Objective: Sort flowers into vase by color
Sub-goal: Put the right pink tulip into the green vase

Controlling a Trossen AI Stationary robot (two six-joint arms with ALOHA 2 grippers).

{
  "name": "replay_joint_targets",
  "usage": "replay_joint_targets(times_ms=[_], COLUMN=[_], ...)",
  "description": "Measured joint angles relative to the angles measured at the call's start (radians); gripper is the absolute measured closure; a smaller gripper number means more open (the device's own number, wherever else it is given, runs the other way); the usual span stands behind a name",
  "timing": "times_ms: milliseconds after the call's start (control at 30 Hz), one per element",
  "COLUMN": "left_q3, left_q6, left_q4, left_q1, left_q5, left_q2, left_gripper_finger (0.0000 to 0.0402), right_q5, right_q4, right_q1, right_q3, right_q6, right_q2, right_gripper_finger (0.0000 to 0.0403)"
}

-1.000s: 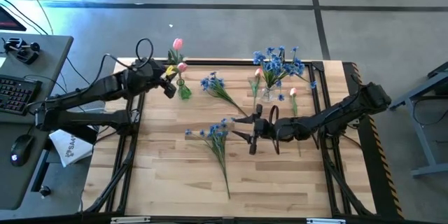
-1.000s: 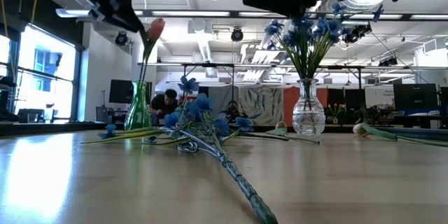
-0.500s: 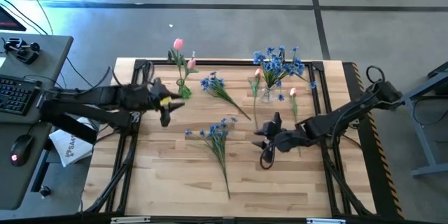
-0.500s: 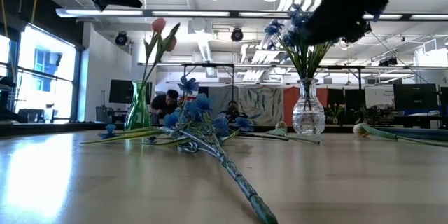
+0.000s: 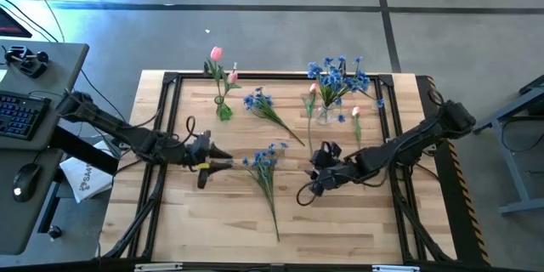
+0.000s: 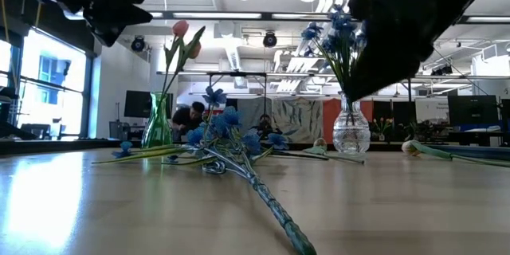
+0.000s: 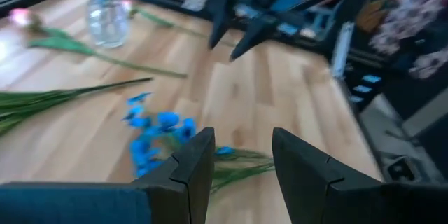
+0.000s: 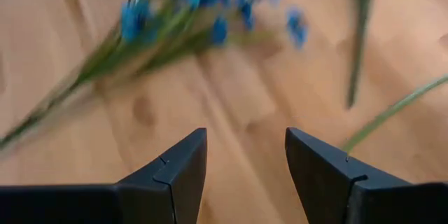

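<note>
A second ago the left claw (image 5: 206,160) was up at the green vase (image 5: 223,110), putting a pink tulip in. Now it has let go and come down low over the desk (image 5: 212,212), with its fingers partly open and nothing between them. It points at the blue flower (image 5: 263,160) that lies in the middle of the desk, and it is just beside the blossoms. The two pink tulips (image 5: 216,53) now stand by themselves in the green vase at the back, so that part of the job looks done. The right claw (image 5: 316,178) has moved too. It has slid back from the middle and now hangs low on the other side of the same blue flower, with its fingers apart and nothing in them. Another blue flower (image 5: 259,100) lies farther back, near the green vase. The clear vase (image 5: 324,115) at the back right already holds a bunch of blue flowers (image 5: 338,75). Two more pink tulips (image 5: 355,112) lie on the desk beside the clear vase. I think the next step is for the right claw to pick up the pink tulip to the right of the clear vase. Four flowers are still left to sort.
</note>
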Motion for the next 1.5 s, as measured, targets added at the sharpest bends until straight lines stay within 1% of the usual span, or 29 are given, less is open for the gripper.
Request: replay_joint_targets(times_ms=[100,167,200,367,467,533,667,767,833,900,967,1033,1233,1367,1500], left_q3=[-0.023,-0.025,-0.025,-0.026,-0.026,-0.026,-0.026,-0.026,-0.026,-0.026,-0.026,-0.026,-0.026,-0.026,-0.026], left_q6=[0.001,0.002,0.01,0.046,0.046,0.046,0.046,0.046,0.046,0.046,0.046,0.046,0.046,0.046,0.046], left_q4=[0.053,0.063,0.062,0.059,0.06,0.059,0.059,0.058,0.058,0.058,0.058,0.058,0.058,0.058,0.058], left_q1=[-0.02,-0.024,-0.024,-0.023,-0.023,-0.023,-0.023,-0.023,-0.023,-0.023,-0.023,-0.023,-0.023,-0.023,-0.023], left_q5=[0.001,-0.004,-0.012,-0.075,-0.081,-0.08,-0.079,-0.079,-0.079,-0.078,-0.078,-0.078,-0.078,-0.078,-0.078], left_q2=[0.01,0.016,0.017,0.03,0.042,0.051,0.07,0.09,0.104,0.117,0.127,0.135,0.143,0.143,0.143], left_gripper_finger=[0.0271,0.0271,0.0271,0.0271,0.0271,0.0271,0.0271,0.0271,0.0271,0.0271,0.0271,0.0271,0.0271,0.0271,0.0271], right_q5=[-0.156,-0.216,-0.23,-0.23,-0.222,-0.223,-0.219,-0.184,-0.151,-0.125,-0.123,-0.125,-0.188,-0.26,-0.326], right_q4=[-0.058,-0.126,-0.16,-0.415,-0.585,-0.672,-0.733,-0.739,-0.754,-0.751,-0.739,-0.722,-0.666,-0.609,-0.581], right_q1=[-0.048,-0.081,-0.096,-0.15,-0.172,-0.183,-0.208,-0.238,-0.267,-0.3,-0.336,-0.377,-0.548,-0.636,-0.69], right_q3=[0.0,0.0,0.0,0.0,0.0,0.0,-0.023,-0.072,-0.104,-0.125,-0.137,-0.147,-0.195,-0.211,-0.211], right_q6=[0.048,0.11,0.124,0.224,0.3,0.344,0.372,0.377,0.397,0.414,0.418,0.389,0.218,0.103,0.008], right_q2=[-0.016,-0.029,-0.032,-0.032,-0.032,-0.032,-0.033,-0.033,-0.033,-0.033,-0.033,-0.033,-0.037,-0.039,-0.039], right_gripper_finger=[0.0214,0.0214,0.0214,0.0214,0.0208,0.0195,0.0147,0.0113,0.0103,0.0102,0.0106,0.0114,0.0154,0.019,0.024])
